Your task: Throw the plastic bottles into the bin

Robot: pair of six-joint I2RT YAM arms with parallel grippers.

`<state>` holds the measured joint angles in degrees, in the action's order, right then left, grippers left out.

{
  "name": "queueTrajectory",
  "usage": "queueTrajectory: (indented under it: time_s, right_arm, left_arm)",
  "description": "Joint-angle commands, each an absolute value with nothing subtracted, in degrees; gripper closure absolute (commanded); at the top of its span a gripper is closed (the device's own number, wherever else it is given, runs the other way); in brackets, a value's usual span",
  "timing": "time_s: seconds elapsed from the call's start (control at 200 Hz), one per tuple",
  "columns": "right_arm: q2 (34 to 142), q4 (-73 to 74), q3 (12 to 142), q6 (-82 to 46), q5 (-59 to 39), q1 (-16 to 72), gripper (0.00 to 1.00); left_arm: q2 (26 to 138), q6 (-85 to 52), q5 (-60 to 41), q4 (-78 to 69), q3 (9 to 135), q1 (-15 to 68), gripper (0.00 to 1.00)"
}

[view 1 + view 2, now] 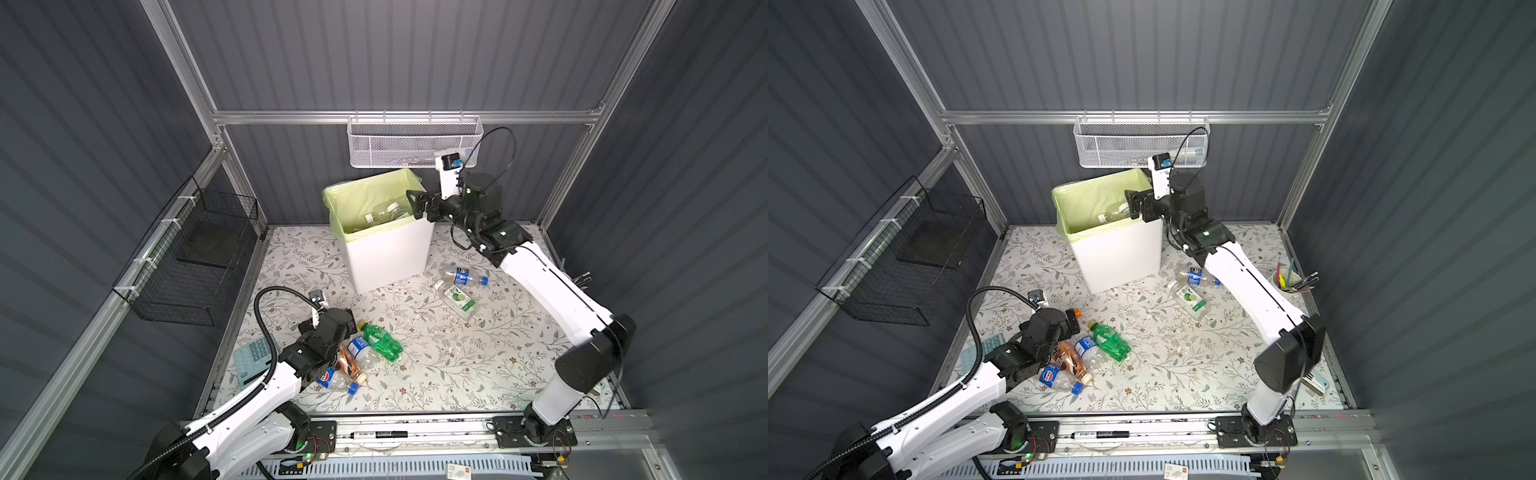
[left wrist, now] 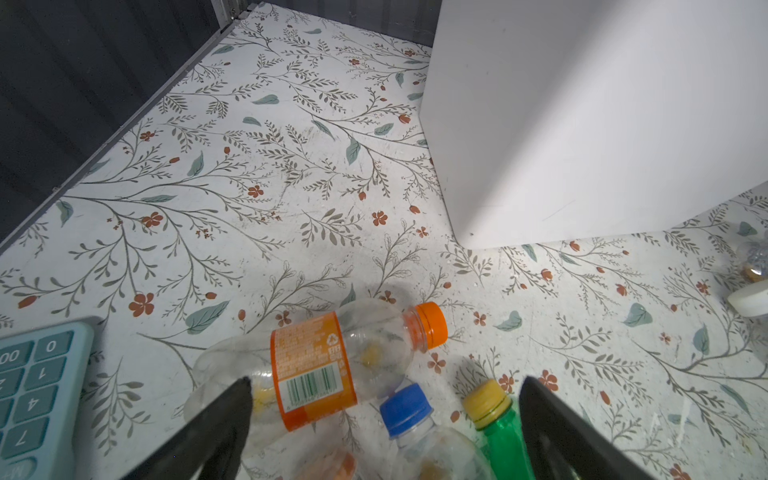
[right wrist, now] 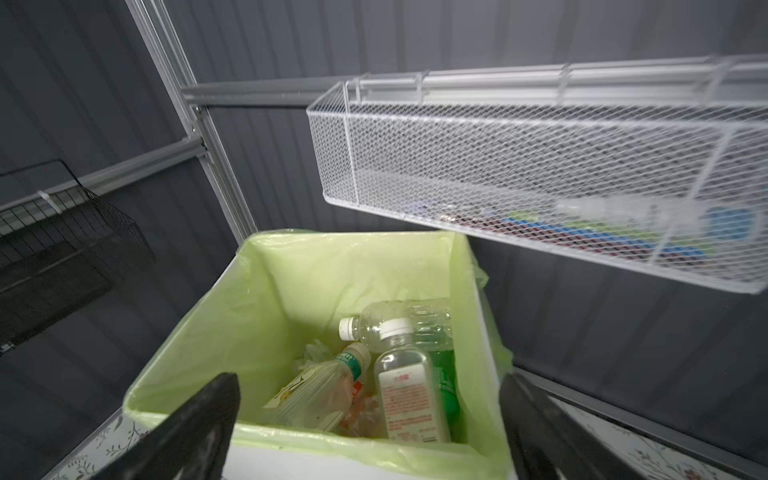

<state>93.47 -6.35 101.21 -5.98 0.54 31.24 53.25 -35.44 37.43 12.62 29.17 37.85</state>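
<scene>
Over the right rim of the bin (image 1: pixel 386 257): right gripper (image 1: pixel 422 204), jaws spread wide with nothing between them, aimed almost level across the pale green liner. Reads as a drop position, high enough to clear the rim and let a bottle fall inside without snagging the bag. Inside, in the right wrist view: a square clear bottle (image 3: pixel 409 395) with a white cap on top, a round clear bottle (image 3: pixel 399 322) behind it, a tea bottle (image 3: pixel 320 386) beside it.

Low over the table's left side: left gripper (image 2: pixel 386 390), likewise fully spread and holding nothing, fingers straddling a cluster. Between them an orange-capped bottle (image 2: pixel 316 365) on its side, plus a blue-capped bottle (image 2: pixel 415 424) and a green bottle (image 2: pixel 498 428) side by side. Probably lined up for the orange one; risk of pinching two at once in such a crowd. Close by, a calculator (image 2: pixel 37 386), not for the bin.

Also left to clear: a brown bottle (image 1: pixel 349 365), a Pepsi bottle (image 1: pixel 334 379), and, near the bin's front right, a blue-labelled bottle (image 1: pixel 463 276) and a lime-labelled bottle (image 1: pixel 457 300).
</scene>
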Motion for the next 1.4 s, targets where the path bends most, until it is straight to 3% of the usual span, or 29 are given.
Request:
queueTrajectory:
  time_s: [0.0,0.34,0.5,0.695,0.931,1.036,1.226,1.396]
  right_arm:
    - [89.5,-2.3,94.8,-5.6,3.6,29.5,0.01]
    - [78.4,-0.4,61.8,-9.9,4.7,24.2,0.01]
    - [74.5,2.4,50.3,-14.6,3.4,21.6,0.01]
    - [72.4,4.0,44.3,-16.8,2.8,19.3,0.01]
    - [71.9,3.6,42.5,-17.0,0.8,17.4,0.01]
    - [71.9,3.8,41.9,-17.4,0.7,17.0,0.01]
    - [72.0,4.6,41.1,-18.5,-0.3,16.6,0.01]
    - [72.2,4.7,40.7,-18.6,-1.1,16.3,0.01]
  left_arm:
    - [53.7,-35.6,37.2,12.3,29.6,37.9,0.0]
    - [51.5,-31.3,44.6,17.5,32.1,37.4,0.0]
    - [57.4,-25.7,42.6,22.5,37.4,34.6,0.0]
    - [67.9,-9.4,38.6,27.0,44.5,33.3,0.0]
    - [71.0,4.0,36.5,26.6,49.6,33.1,0.01]
    - [72.8,0.3,28.6,31.3,53.5,33.1,0.06]
    - [77.5,-18.5,22.1,40.2,55.9,33.1,0.2]
    - [76.1,-30.5,16.1,39.6,52.7,33.2,0.21]
